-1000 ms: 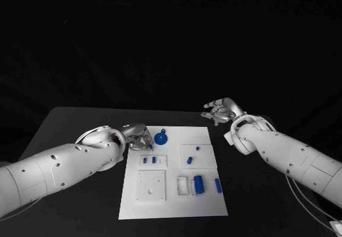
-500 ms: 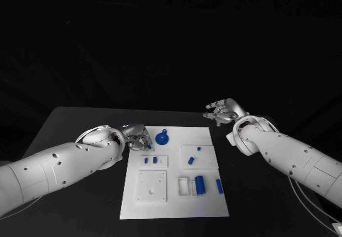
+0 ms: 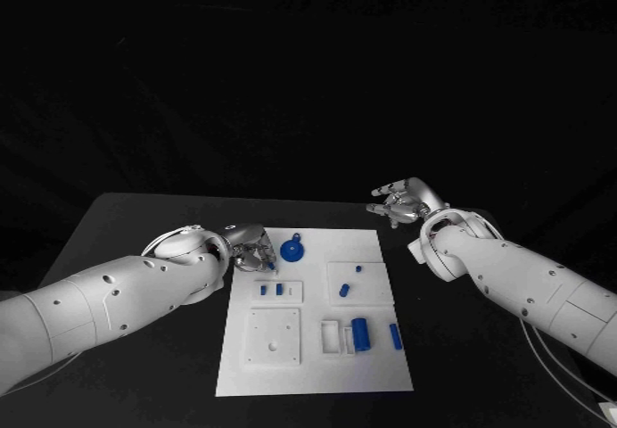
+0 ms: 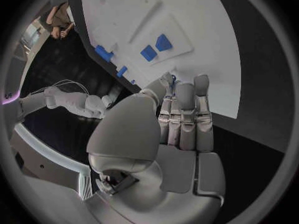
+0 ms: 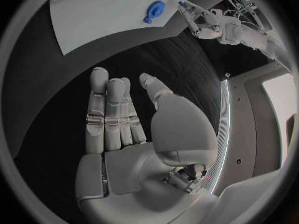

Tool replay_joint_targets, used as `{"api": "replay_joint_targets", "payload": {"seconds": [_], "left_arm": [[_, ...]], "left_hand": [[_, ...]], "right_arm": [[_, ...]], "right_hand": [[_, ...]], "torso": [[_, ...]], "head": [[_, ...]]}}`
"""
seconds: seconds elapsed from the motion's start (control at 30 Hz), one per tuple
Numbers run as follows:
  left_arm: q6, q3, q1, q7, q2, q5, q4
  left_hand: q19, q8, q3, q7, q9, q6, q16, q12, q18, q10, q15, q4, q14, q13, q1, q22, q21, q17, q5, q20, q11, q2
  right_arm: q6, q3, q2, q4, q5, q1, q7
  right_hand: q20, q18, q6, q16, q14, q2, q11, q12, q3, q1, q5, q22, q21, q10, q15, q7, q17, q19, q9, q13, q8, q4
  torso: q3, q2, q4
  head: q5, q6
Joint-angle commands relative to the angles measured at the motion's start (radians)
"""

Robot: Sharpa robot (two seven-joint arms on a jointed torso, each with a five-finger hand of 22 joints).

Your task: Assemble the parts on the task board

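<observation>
- I have the task board (image 3: 316,357) lying flat in the middle of the black tabletop (image 3: 128,223), its long side running away from the robot.
- My left hand (image 3: 248,252) sits at the board's far left corner. In the head view a small blue part (image 3: 271,266) shows at its fingertips, apparently pinched, just above the board surface. In the left wrist view the fingers (image 4: 185,115) lie straight and close together, with a sliver of blue at their tips.
- My right hand (image 3: 402,201) is off the board, over bare tabletop beyond its far right corner. In the right wrist view its fingers (image 5: 112,115) are extended, the thumb apart, and it holds nothing.
- A round blue part with a tab (image 3: 292,249) lies at the far end of the board, just beside the left hand.
- Two small blue pieces (image 3: 271,289) stand side by side in a raised rectangular plate on the left half of the board.
- Two blue pieces sit in the square plate on the right half.
- A blue cylinder (image 3: 360,333) lies nearer the robot next to a white slotted holder (image 3: 329,335), and a slimmer blue bar (image 3: 393,335) lies to its right.
- A plain white plate with small holes (image 3: 274,336) occupies the near left area of the board.
</observation>
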Motion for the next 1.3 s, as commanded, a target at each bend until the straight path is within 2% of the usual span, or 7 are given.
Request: {"api": "replay_joint_targets", "payload": {"seconds": [0.03,1.3], "left_arm": [[0.014,0.0,0.0,0.007,0.008,-0.007,-0.002],[0.035,-0.022,-0.01,0.011,0.043,-0.023,-0.036]], "left_hand": [[-0.004,-0.004,-0.002,0.001,0.0,0.005,-0.005,-0.004,0.017,0.0,0.002,-0.003,0.003,0.001,0.005,0.02,0.004,0.001,-0.001,-0.002,0.002,0.004],[-0.006,-0.005,0.0,0.003,0.0,0.0,-0.008,-0.004,0.018,-0.004,0.003,-0.004,0.001,0.001,0.008,0.02,0.007,0.003,0.0,-0.001,0.003,0.006]], "right_arm": [[0.011,0.0,0.001,0.002,0.002,0.0,0.006],[0.011,0.0,0.002,0.002,0.002,0.0,0.007]], "right_hand": [[-0.006,0.003,0.004,0.007,-0.008,0.002,-0.003,0.006,0.004,-0.012,0.003,-0.001,-0.001,-0.006,-0.002,0.002,-0.001,0.033,0.001,-0.002,0.0,-0.002],[-0.006,0.003,0.004,0.007,-0.008,0.002,-0.003,0.006,0.004,-0.012,0.003,-0.001,-0.001,-0.006,-0.002,0.002,-0.001,0.033,0.001,-0.002,0.0,-0.002]], "torso": [[-0.0005,0.0,0.0004],[-0.0006,0.0,0.0006]], "head": [[-0.002,-0.001],[-0.007,-0.004]]}}
